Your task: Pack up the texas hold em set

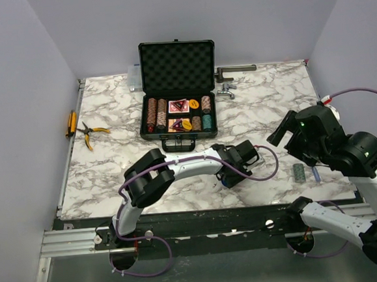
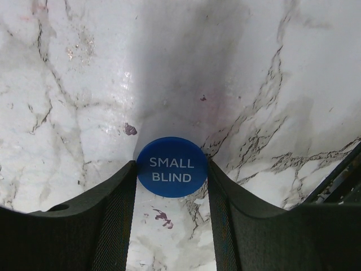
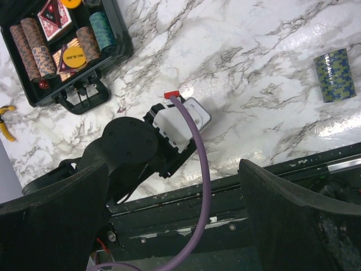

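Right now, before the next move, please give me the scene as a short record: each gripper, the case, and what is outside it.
left gripper: closed on the blue SMALL BLIND disc, which lies flat on the marble table
right gripper: open, empty, above the table
case: open, lid upright; chip stacks, cards and a yellow disc inside
outside the case: the blue disc; one teal chip stack on the table's right side; pliers on the left; a few other things

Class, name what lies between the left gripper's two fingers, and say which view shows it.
The blue SMALL BLIND disc, flat on the marble table, touching both fingers of the left gripper; left wrist view.
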`<state>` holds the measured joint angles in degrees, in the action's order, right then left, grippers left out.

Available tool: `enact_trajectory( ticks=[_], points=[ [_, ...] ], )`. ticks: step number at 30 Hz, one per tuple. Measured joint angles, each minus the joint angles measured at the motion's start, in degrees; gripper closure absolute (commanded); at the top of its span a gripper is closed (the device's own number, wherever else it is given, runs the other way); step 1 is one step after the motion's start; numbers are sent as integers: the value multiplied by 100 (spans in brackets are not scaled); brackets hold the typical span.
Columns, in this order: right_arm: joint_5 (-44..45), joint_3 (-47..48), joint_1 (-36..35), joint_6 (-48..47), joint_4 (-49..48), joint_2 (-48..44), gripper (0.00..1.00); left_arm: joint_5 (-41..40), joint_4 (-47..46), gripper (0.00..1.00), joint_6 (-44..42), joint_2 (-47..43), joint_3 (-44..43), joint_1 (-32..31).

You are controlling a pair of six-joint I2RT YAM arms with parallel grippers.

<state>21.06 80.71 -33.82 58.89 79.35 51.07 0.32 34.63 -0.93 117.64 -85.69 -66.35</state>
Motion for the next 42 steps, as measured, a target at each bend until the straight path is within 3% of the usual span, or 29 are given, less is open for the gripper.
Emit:
enact_trajectory(
  ticks=[35,42],
  points=[
    [-11,874,0,-656,-509,446,0,-341,1685,63,1093,-1202,-378,0],
    [-4,1469,0,-870,-614,789,0,-365,1987,64,1237,-1281,-627,0]
  ],
)
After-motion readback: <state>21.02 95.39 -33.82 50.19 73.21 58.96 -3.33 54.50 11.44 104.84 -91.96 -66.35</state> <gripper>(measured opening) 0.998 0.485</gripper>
